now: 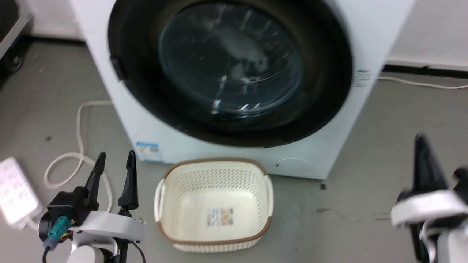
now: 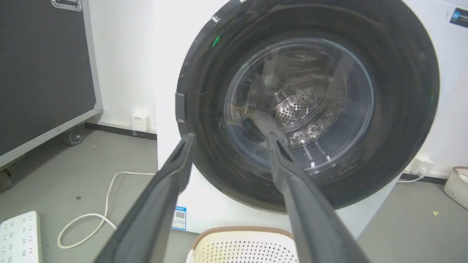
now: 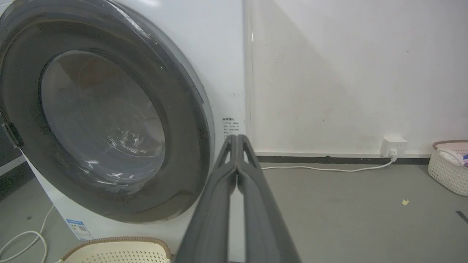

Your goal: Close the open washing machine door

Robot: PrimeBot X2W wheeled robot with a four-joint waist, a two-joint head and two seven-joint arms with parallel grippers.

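Note:
The washing machine door [image 1: 230, 69], with its wide glossy black rim and clear glass bowl, lies flat against the front of the white washing machine [image 1: 369, 33]. The door [image 2: 307, 106] shows the steel drum through its glass in the left wrist view, and the door [image 3: 98, 113] fills the left half of the right wrist view. My left gripper [image 1: 115, 159] stands open at the lower left, well short of the machine, nothing between its fingers. My right gripper [image 3: 237, 138] is shut on nothing, low at the right, apart from the machine [image 3: 219, 54].
A cream perforated basket [image 1: 214, 202] sits on the grey floor right before the machine, between my arms. A white power strip [image 1: 14, 191] and looped cable [image 1: 78, 146] lie at the left. A black wheeled case [image 2: 40, 73] stands further left. Another basket [image 3: 449, 166] stands by the right wall.

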